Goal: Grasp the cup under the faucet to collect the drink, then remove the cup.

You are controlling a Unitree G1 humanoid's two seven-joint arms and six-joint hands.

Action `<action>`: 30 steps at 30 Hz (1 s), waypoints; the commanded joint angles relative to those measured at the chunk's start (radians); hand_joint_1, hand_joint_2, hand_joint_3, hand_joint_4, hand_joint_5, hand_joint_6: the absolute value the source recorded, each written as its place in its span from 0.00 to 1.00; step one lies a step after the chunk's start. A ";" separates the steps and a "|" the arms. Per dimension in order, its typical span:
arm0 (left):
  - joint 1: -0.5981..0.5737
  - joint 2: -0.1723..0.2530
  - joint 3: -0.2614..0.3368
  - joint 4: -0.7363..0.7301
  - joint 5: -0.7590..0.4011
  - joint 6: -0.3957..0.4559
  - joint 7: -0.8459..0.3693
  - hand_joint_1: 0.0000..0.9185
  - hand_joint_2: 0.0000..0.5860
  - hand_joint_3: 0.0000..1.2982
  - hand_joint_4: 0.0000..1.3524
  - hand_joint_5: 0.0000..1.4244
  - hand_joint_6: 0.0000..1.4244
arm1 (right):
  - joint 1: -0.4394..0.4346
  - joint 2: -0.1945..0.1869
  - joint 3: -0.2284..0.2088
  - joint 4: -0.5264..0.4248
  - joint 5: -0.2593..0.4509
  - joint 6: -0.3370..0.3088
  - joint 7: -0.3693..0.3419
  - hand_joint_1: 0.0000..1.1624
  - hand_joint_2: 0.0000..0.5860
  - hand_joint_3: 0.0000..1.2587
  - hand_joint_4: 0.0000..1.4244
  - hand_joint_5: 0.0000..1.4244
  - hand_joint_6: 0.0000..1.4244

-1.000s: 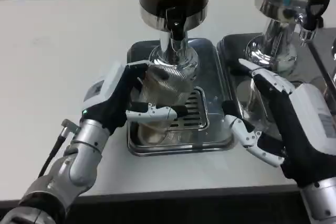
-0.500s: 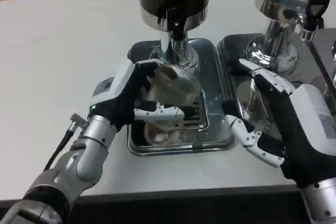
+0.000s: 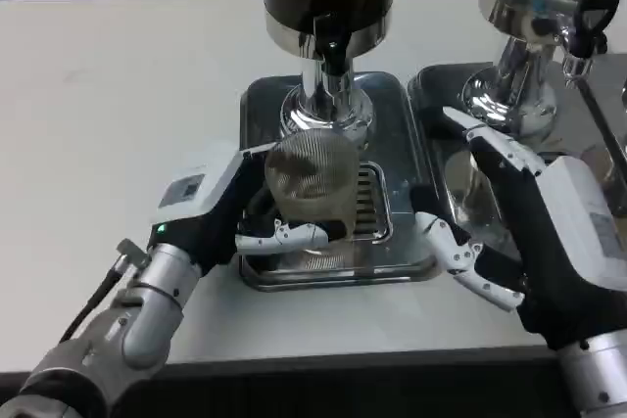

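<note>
The left hand [image 3: 220, 217] opens its fingers to let go of the ribbed clear cup [image 3: 312, 193], which stands upright over the drip tray [image 3: 392, 144], just forward of and below the faucet [image 3: 331, 46]. The right hand [image 3: 534, 227], fingers spread and holding nothing, waits farther off beside the tray's right edge.

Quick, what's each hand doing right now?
Left hand: letting go of the ribbed clear cup.
Right hand: open, holding nothing.

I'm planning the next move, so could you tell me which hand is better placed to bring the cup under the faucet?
Left. The left hand is still at the cup just below the faucet; the right hand is open beside the tray.
</note>
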 commanded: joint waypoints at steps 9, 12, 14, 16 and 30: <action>0.019 0.032 -0.003 -0.011 0.014 0.037 -0.026 0.27 0.14 0.24 0.18 0.17 0.09 | -0.018 0.003 0.005 0.028 0.018 -0.028 -0.012 0.40 0.75 0.19 0.20 0.16 0.16; 0.009 0.030 -0.001 -0.014 0.014 0.060 -0.024 0.25 0.13 0.21 0.16 0.16 0.07 | -0.017 0.002 0.007 0.030 0.019 -0.030 -0.012 0.40 0.75 0.18 0.20 0.16 0.16; -0.004 0.028 -0.001 -0.019 0.017 0.073 -0.019 0.25 0.14 0.20 0.15 0.15 0.07 | -0.015 0.002 0.008 0.030 0.019 -0.031 -0.012 0.40 0.75 0.18 0.20 0.16 0.16; -0.014 0.025 -0.003 -0.023 0.019 0.083 -0.015 0.24 0.14 0.19 0.14 0.15 0.07 | -0.014 0.001 0.008 0.030 0.020 -0.031 -0.011 0.40 0.75 0.18 0.20 0.16 0.16; -0.078 0.004 0.003 -0.041 0.018 0.106 -0.003 0.20 0.14 0.12 0.06 0.13 0.06 | -0.003 0.004 0.009 0.025 0.015 -0.027 -0.015 0.40 0.74 0.18 0.20 0.17 0.16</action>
